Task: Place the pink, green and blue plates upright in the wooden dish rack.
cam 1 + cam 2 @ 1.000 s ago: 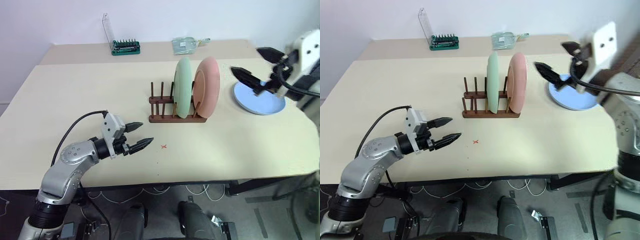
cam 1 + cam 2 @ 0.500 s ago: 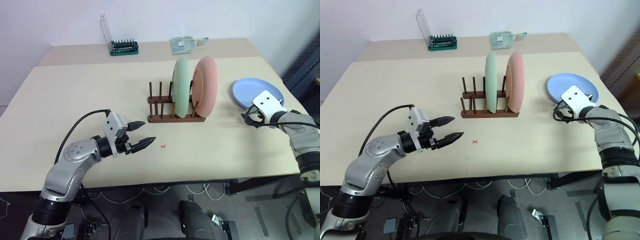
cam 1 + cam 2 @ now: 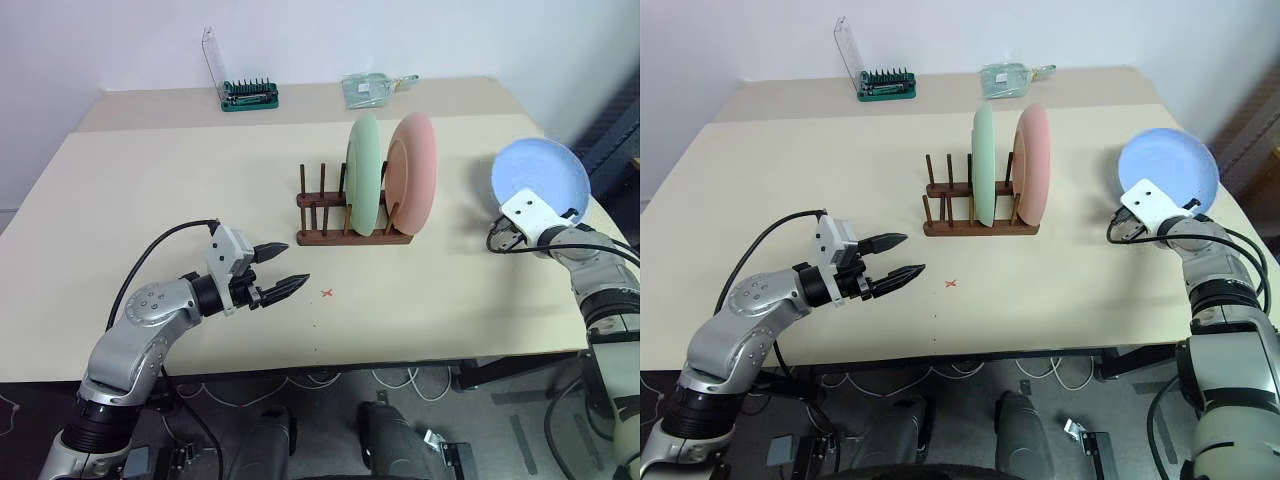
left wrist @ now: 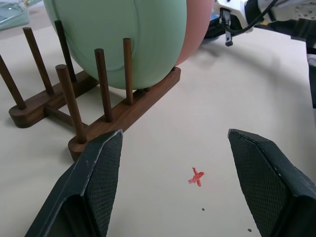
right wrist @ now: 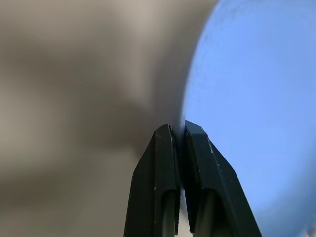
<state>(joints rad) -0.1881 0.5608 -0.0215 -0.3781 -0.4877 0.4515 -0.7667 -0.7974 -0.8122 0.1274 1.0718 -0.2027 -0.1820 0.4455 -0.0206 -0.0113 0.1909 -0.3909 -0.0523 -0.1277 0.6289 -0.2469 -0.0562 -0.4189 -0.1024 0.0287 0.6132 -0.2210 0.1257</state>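
Now the round pale-blue plate (image 3: 538,178) was off the beige table (image 3: 150,180), tilted up and pinched at its rim by the closed right gripper (image 5: 178,129), which had dropped from above a second earlier.
At nine o'clock of it, the dark wooden peg rack (image 3: 352,232) held the upright green plate (image 3: 364,172) and pink plate (image 3: 414,172), with free slots only beyond them; the left gripper (image 3: 280,269) hovered open, and a green screwdriver-bit tray (image 3: 250,95) lay at ten o'clock.

arms: silver-grey metal, rounded joints
fingers (image 4: 98,177): black, tapered, cross-hatched pads
wrist housings: white blocks
cables: black, looping along the forearms
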